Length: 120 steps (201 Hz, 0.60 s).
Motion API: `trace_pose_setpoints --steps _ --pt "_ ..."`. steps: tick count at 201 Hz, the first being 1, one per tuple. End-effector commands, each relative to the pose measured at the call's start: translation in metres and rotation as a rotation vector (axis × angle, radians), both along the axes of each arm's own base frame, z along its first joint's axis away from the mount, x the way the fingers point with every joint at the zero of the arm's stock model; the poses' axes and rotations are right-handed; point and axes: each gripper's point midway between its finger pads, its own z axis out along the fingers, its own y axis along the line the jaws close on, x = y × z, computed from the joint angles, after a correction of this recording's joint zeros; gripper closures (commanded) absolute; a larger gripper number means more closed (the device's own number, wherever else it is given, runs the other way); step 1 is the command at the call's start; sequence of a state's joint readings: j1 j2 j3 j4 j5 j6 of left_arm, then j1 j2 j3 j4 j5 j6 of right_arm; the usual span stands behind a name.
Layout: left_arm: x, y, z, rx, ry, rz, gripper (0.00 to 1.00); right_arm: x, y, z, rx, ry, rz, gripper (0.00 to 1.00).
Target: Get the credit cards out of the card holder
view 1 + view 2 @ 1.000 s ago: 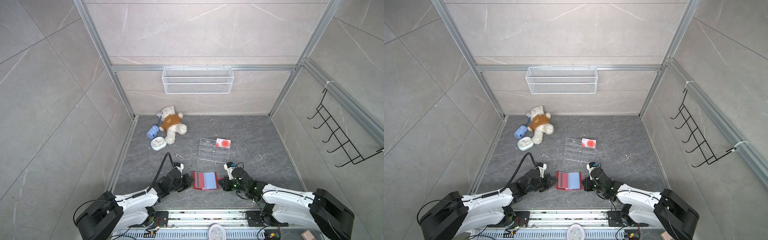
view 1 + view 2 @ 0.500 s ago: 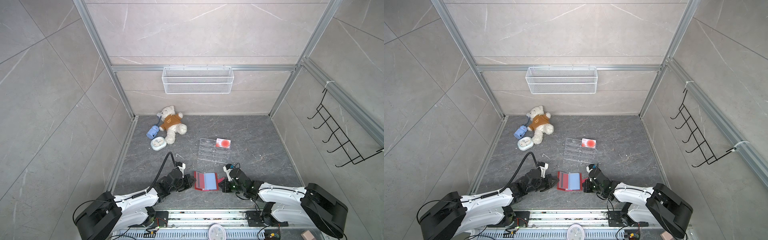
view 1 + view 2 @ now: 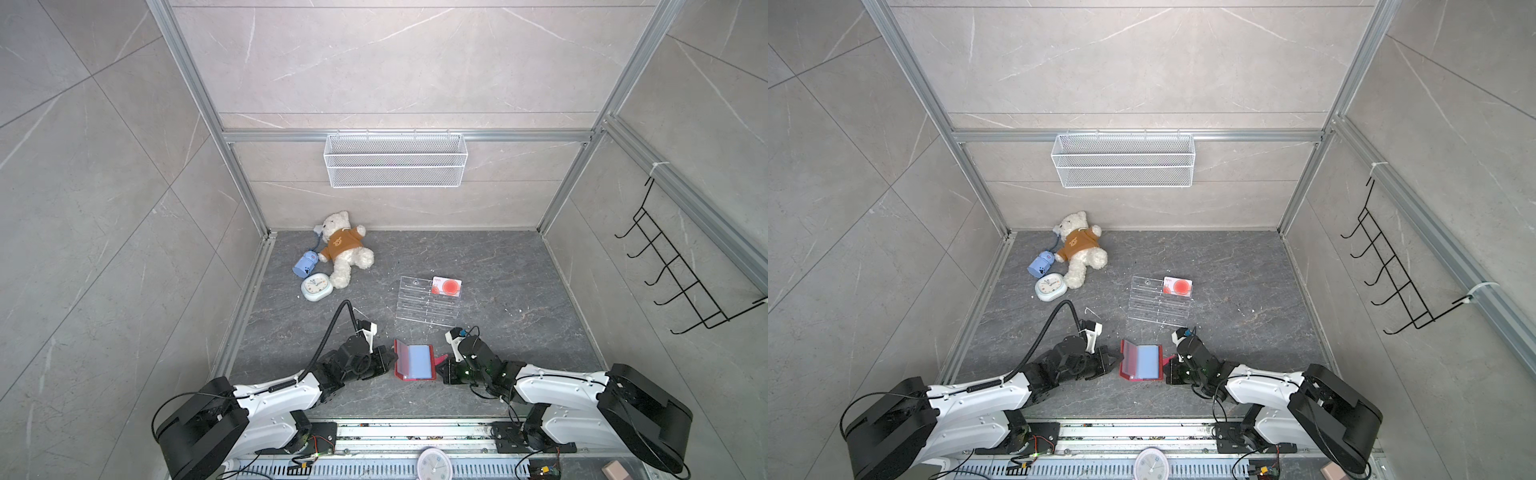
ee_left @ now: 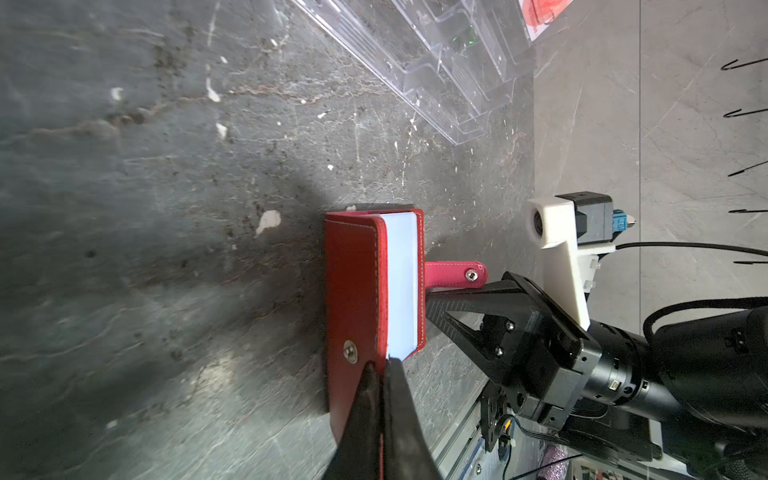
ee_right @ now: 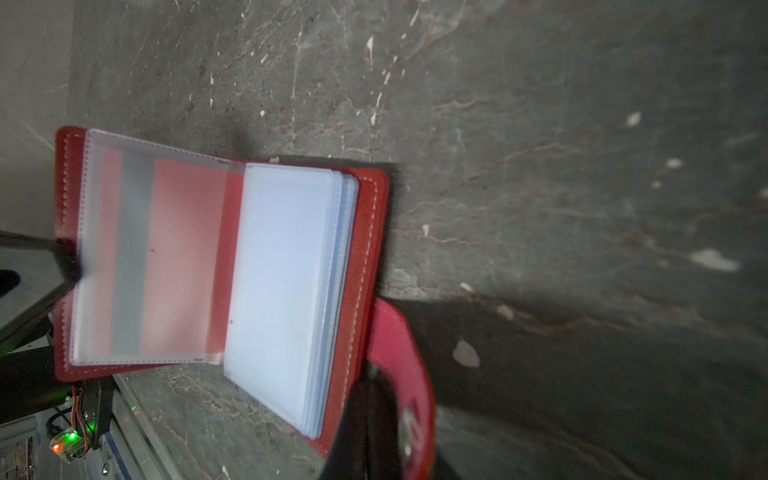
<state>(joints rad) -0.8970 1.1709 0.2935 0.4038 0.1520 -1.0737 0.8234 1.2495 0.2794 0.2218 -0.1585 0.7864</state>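
Toys first, since they're furthest left: teddy bear, small blue toy and a pale alarm clock are bunched at about 10 o'clock on the grey counter, well apart from the action.

Left end effector is clamped on the front cover of the card holder, and that cover is tilted up. The left wrist view shows both fingers pinching the red leather right by the snap stud.

The holder itself sits open at 6 o'clock, close to the counter's near edge, with the pale blue sleeves facing up. The first sleeve has something pinkish with a grey band in it, too blurry to call.

A clear acrylic rack lies at 12 o'clock from the holder, not touching it — one credit card sits at the rack's 1 o'clock corner.

Right end effector is closed too, tips together against the back cover's edge, right beside the snap tab on the holder's 3 o'clock side. Can't tell whether it's actually got any leather pinched.
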Motion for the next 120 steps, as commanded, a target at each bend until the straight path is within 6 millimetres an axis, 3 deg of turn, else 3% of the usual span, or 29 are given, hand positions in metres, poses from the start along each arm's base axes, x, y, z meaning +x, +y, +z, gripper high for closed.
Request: trace_pose_setpoints --steps 1,66,120 --pt "0.003 -0.027 0.024 -0.055 -0.067 -0.065 1.0 -0.002 0.002 -0.001 0.007 0.013 0.01 0.94" --pt "0.007 -0.062 0.021 -0.086 -0.061 -0.107 1.0 -0.003 0.002 -0.001 0.007 0.014 0.013 0.94" --pt "0.007 -0.066 0.022 -0.106 -0.066 -0.11 1.0 -0.005 0.001 -0.002 0.001 0.015 0.015 0.94"
